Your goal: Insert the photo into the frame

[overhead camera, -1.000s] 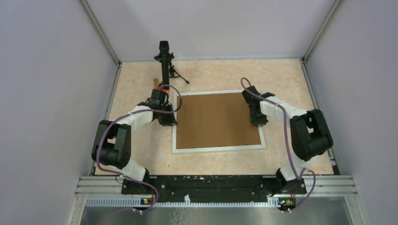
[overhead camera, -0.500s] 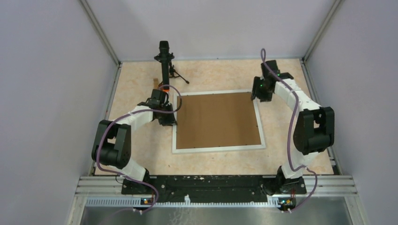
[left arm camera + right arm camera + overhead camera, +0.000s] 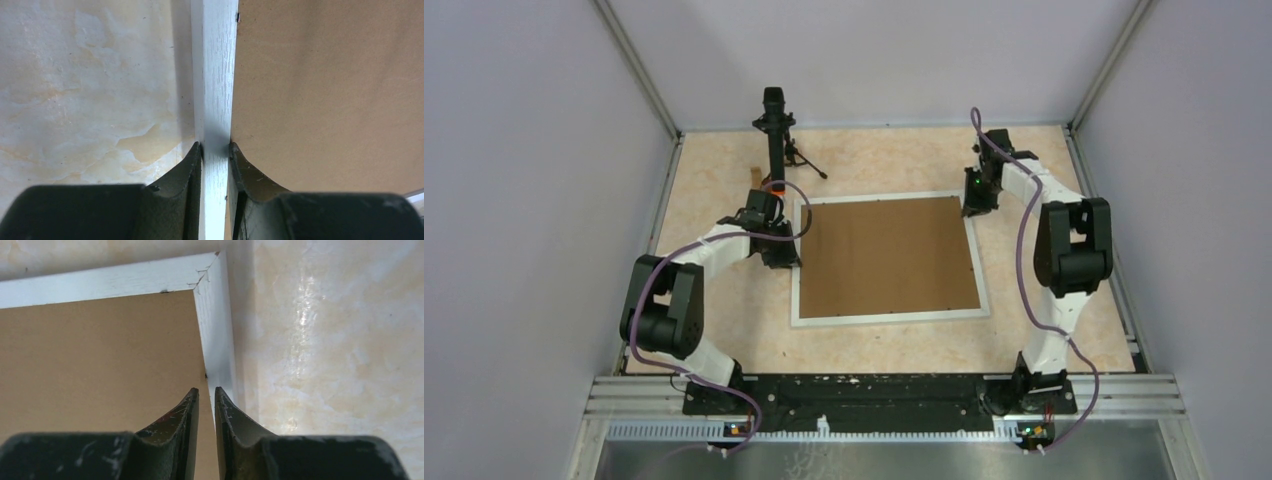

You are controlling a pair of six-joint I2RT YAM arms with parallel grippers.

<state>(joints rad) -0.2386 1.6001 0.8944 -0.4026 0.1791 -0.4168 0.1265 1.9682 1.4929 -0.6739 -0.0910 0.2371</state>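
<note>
Left arm (image 3: 714, 245), right arm (image 3: 1064, 250): white link shells, black joint housings. Purple cables (image 3: 1022, 255) looped along each. Black bases (image 3: 709, 395). Green light (image 3: 977, 184) on right wrist. Right gripper (image 3: 206, 390): dark curved fingers (image 3: 232, 425), white scuffs. Left gripper (image 3: 215, 145): cleaner.

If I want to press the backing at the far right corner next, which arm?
Right, likely. The right gripper is over that corner of the frame, beside the cardboard edge. The left gripper is clamped on its left rail, steadying it.

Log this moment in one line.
left pincer: clamped on left rail of frame | right pincer: near far-right corner | cardboard: inside frame
</note>
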